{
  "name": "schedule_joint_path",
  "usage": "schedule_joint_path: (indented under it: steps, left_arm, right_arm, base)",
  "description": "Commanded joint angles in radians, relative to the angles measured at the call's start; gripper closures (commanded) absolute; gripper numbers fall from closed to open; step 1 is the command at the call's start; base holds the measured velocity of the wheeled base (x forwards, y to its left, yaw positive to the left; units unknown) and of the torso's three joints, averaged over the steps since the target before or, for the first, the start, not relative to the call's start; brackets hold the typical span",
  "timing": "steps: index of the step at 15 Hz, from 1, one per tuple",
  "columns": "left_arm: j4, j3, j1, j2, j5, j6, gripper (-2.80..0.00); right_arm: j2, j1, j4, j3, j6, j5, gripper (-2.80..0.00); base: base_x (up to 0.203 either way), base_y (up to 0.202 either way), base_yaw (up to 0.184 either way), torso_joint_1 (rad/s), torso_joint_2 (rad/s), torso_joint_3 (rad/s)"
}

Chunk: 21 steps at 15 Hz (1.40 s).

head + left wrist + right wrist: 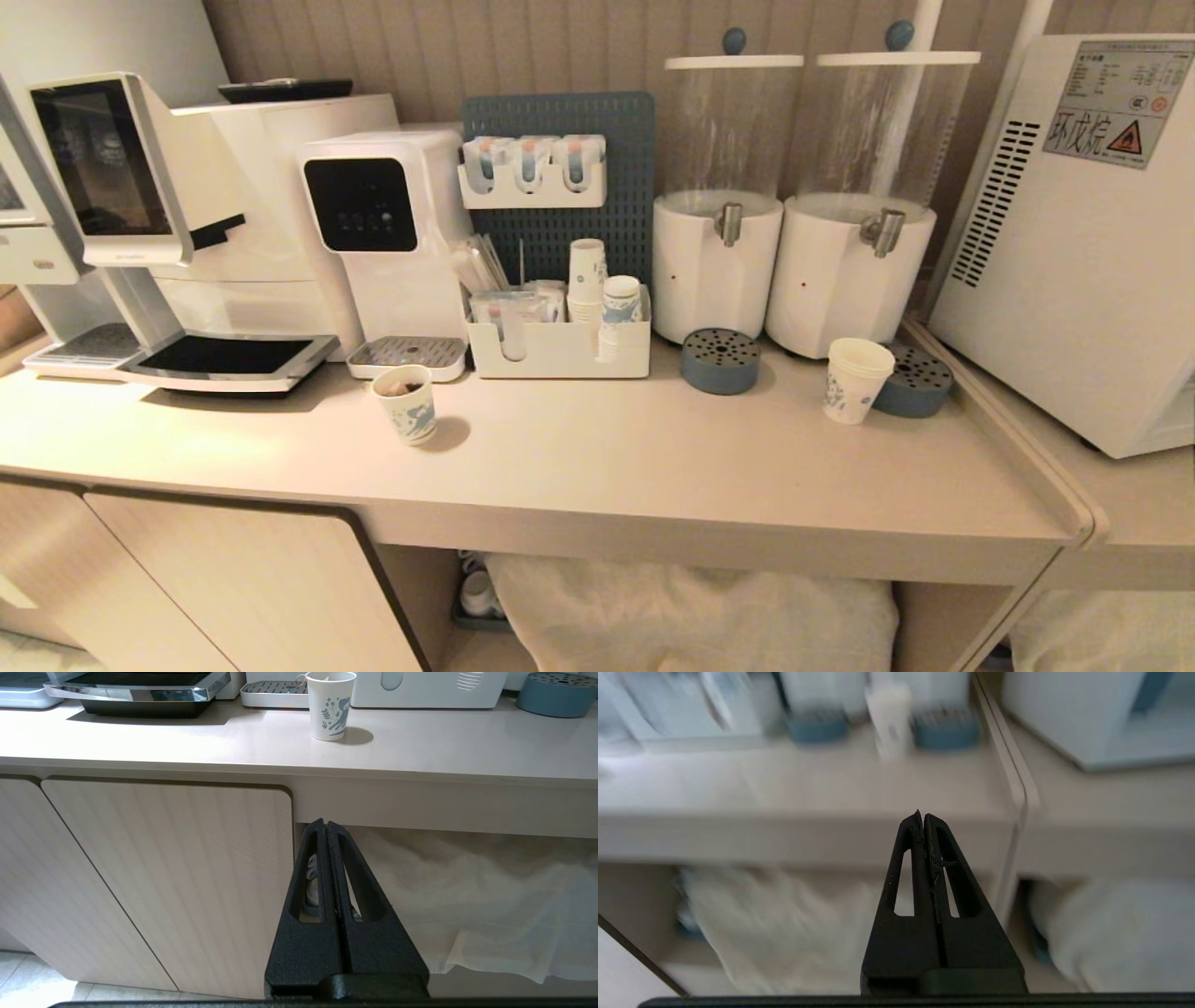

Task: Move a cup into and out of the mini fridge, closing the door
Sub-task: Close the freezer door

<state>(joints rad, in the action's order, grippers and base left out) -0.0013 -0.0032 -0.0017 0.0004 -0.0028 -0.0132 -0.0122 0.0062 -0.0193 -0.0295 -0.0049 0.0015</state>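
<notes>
Two clear-topped dispensers [717, 252]; two blue drip trays [720, 360]; two loose paper cups [855, 378]; one fridge [1083, 233]

Cup [855, 379] left of mini fridge [1074, 243]

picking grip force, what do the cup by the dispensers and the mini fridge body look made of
The cup: thin matte paper, seemingly several nested, judging by its layered rim and faint blue print. The mini fridge: probably white painted metal or plastic, smooth, with punched vent slots.

Warm, even indoor light. The short blue-printed paper cup [405, 403] casts a soft shadow rightward on the pale beige countertop [597, 467]. The right wrist view is motion-blurred; other views are sharp.
</notes>
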Motion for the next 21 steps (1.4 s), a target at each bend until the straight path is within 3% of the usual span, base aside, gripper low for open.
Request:
schedule_joint_path:
  steps: [1,5,12,15,21]
  left_arm:
    - [0.0,0.0,0.0,-0.003,0.0,-0.001,0.0]
    - [0.0,0.0,0.0,-0.002,0.0,-0.001,0.0]
    - [0.0,0.0,0.0,-0.002,0.0,0.001,0.0]
    - [0.0,0.0,0.0,-0.002,0.0,0.001,0.0]
    - [0.0,0.0,0.0,-0.002,0.0,0.001,0.0]
  right_arm:
    - [0.011,0.0,-0.016,0.014,-0.014,-0.006,0.0]
    - [0.011,0.0,-0.013,0.016,-0.014,-0.006,0.0]
    - [0.011,0.0,-0.013,0.016,-0.014,-0.006,0.0]
    - [0.011,0.0,-0.013,0.016,-0.014,-0.006,0.0]
    - [0.011,0.0,-0.016,0.014,-0.014,-0.006,0.0]
  base:
    - [0.0,0.0,0.0,0.0,0.0,0.0]
    - [0.0,0.0,0.0,0.0,0.0,0.0]
    - [-0.179,-0.002,0.001,0.003,0.0,0.001]
    - [0.0,0.0,0.0,0.0,0.0,0.0]
    - [-0.001,-0.161,-0.001,0.001,0.0,0.002]
